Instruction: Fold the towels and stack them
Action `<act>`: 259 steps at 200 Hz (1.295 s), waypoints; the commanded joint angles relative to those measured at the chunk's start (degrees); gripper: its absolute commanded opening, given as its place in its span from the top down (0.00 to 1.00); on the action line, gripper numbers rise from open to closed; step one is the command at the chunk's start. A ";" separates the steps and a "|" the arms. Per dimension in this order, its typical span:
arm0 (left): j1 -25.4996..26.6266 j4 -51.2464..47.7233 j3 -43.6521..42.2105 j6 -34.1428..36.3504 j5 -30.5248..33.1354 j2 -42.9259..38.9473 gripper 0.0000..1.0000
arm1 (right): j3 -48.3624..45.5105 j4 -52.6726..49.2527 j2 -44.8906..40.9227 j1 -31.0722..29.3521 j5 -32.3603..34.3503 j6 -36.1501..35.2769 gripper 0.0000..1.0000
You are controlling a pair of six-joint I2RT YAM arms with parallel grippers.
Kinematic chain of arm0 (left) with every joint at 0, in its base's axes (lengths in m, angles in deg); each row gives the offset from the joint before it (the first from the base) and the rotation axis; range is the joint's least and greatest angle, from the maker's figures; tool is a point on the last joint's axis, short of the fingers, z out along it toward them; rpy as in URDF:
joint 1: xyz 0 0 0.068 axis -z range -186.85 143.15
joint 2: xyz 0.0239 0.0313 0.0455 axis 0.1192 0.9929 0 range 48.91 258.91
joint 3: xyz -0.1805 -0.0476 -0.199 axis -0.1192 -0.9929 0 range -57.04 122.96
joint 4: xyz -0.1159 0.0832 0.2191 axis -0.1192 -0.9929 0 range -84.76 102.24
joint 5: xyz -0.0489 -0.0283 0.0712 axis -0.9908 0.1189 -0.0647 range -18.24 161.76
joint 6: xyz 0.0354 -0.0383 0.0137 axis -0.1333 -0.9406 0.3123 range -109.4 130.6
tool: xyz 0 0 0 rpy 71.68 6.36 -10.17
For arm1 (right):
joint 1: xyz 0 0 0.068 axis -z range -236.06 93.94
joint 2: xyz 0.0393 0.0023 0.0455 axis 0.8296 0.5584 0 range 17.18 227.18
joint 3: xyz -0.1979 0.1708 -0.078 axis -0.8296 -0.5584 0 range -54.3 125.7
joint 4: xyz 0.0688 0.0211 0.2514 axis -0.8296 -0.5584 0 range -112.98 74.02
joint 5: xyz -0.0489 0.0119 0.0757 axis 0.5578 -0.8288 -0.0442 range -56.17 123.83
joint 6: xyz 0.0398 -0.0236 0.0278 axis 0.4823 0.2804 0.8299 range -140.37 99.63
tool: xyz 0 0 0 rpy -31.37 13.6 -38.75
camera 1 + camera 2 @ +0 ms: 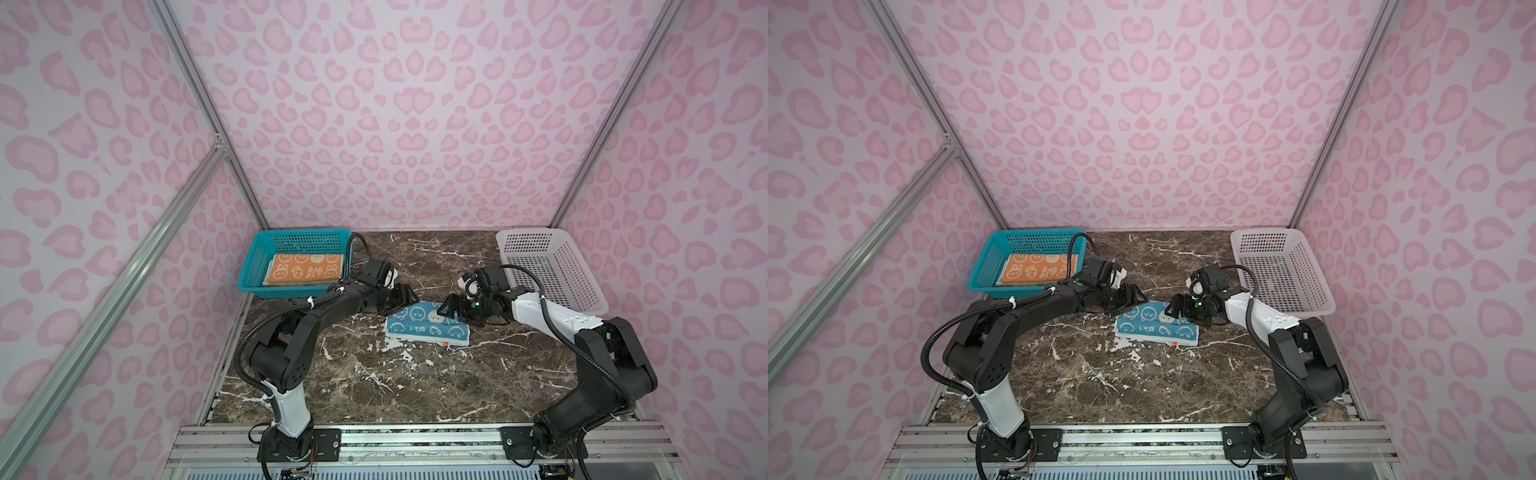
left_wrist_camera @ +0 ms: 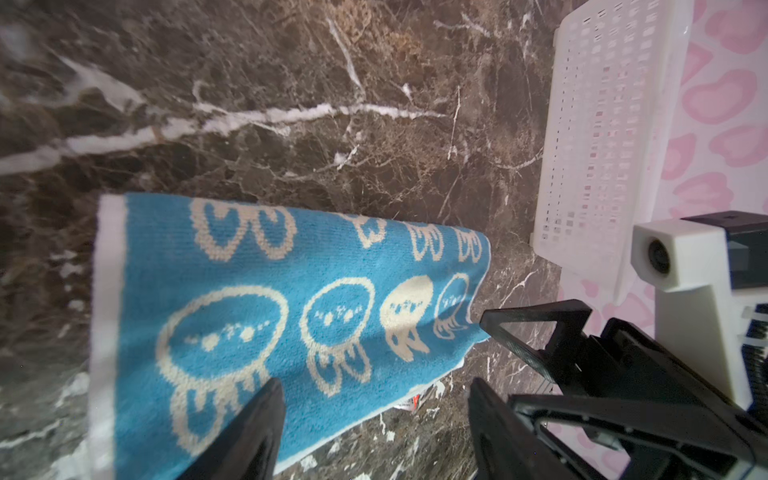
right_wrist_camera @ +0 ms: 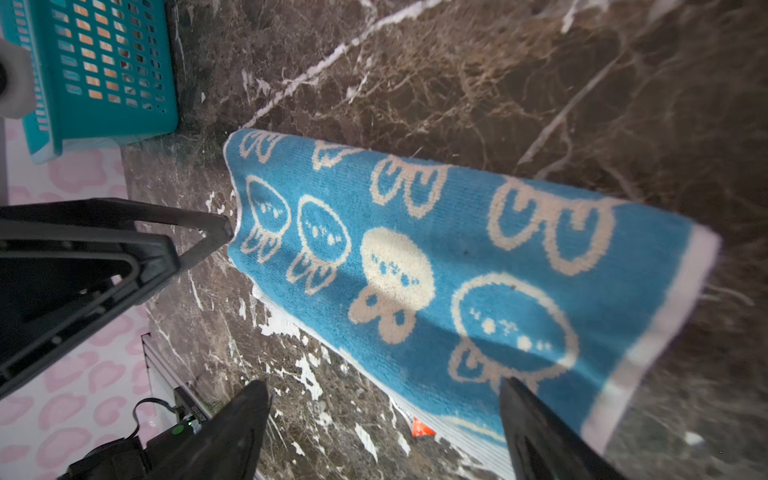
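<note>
Item: left gripper (image 1: 405,297), jaws apart, nothing between them; its fingertips (image 2: 266,411) hang over one end of the blue towel (image 1: 424,328). Item: right gripper (image 1: 451,305), jaws likewise apart and empty, at the opposite end, facing the left one at close quarters. Blue towel: folded, lying on the table between the two grippers, with an orange tag (image 1: 445,343) showing at its near edge; whether the pale layer beneath is its own or another cloth cannot be told. Orange towel (image 1: 305,270): folded, inside the teal basket (image 1: 249,270). Hazards, as judged: in the wrist views the upper layer sits slightly raised, so it may spring open once left alone; a fingertip drawn away low could catch the terry loops and drag the fold askew; the grippers are near enough to knock together if both close in; the left arm's cable (image 1: 359,241) arches by the teal basket's rim and might foul a transfer there. White basket (image 1: 552,266): far right, well apart from the towel. Table (image 1: 374,395): dark marble-pattern surface, white veins, chipped pale patches near the towel. Surround: walls (image 1: 415,104) in pink blotch print, aluminium frame (image 1: 124,282), mounting rail (image 1: 415,440) at the front.
</note>
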 commanded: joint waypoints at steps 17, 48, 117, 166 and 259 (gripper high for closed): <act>0.26 2.38 -4.13 -1.19 -1.00 0.01 0.29 | -4.16 5.42 0.43 -0.62 -3.23 2.03 0.11; 0.27 2.09 -8.08 -0.24 0.35 -2.10 0.29 | -8.39 5.63 -0.29 -0.64 -1.94 1.07 0.11; 0.30 -2.38 -7.50 3.03 2.50 -5.06 0.29 | -7.59 0.36 -3.21 -0.63 2.10 -1.82 0.11; 0.26 -8.41 -4.69 6.69 5.29 -7.78 0.30 | -7.15 -7.91 -8.74 1.44 9.72 -2.40 0.15; -0.36 -8.43 -9.29 7.77 8.55 -6.58 0.35 | -11.34 -3.78 -6.32 3.26 6.75 -1.43 0.45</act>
